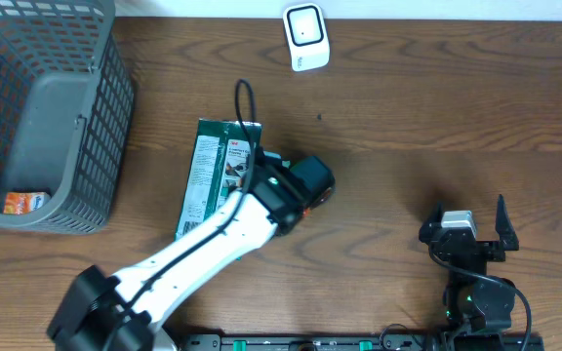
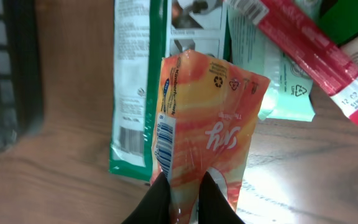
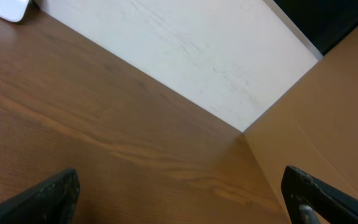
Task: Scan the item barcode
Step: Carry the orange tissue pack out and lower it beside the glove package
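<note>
Left tool clenched on orange pouch (barcode visible); right tool wide open.

Bench: brown wood-grain top, bare over its whole right half. Item one, grey mesh basket, standing at the far left corner, upright, its open mouth upward. Item two, small white device with a dark window, at the far edge near the middle, well apart from the rest. Item three, flat green-and-white packet, lying left of centre, long side running front to back, printed face up, barcode near its front end. Item four, pale mint packet, just beside the green one on its right, edges touching or overlapping. Item five, red packet with a white end, lying slantwise across the mint one.
</note>
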